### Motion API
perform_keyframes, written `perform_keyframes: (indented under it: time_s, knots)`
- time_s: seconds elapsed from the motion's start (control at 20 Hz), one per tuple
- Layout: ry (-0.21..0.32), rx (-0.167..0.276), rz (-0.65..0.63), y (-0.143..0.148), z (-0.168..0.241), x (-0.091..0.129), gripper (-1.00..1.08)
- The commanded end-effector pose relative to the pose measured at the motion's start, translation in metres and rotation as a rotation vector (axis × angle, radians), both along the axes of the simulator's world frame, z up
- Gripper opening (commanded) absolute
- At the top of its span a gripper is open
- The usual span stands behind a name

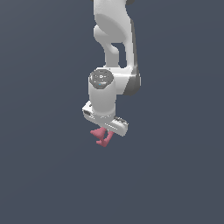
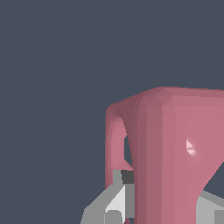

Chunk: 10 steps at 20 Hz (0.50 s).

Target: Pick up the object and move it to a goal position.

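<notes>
- Object position: small matte pinkish-red piece with angular pointed lobes [image 1: 103, 136] sits directly under the white parallel gripper [image 1: 106, 130], between its grey fingers [image 2: 114, 202].
- Gripper looks closed on the piece (contact partly hidden).
- Lobes point down, away from the palm; no goal marker visible.

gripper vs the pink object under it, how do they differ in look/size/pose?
Colour: the gripper is white and grey, while the pinkish-red object is one flat pink.
Shape: the gripper is a smooth, blocky body; the object is irregular with pointed lobes.
Size: the gripper is wider than the object in the exterior view.
Pose: the gripper sits above, and the object hangs out below it.
Shared: both are matte simulator renders against a plain dark background.
</notes>
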<state>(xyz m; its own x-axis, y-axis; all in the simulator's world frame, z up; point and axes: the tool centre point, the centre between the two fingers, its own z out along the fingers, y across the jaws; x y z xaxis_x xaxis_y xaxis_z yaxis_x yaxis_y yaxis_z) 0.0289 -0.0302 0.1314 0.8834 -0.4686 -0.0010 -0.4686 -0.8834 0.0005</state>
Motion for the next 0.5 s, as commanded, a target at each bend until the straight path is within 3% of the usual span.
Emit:
perform_keyframes:
  time_s: [0.0, 0.45]
  knots:
    - [-0.001, 0.000, 0.001, 0.019, 0.015, -0.011, -1.00]
    - [-0.001, -0.001, 0.001, 0.099, 0.079, -0.060, -1.00]
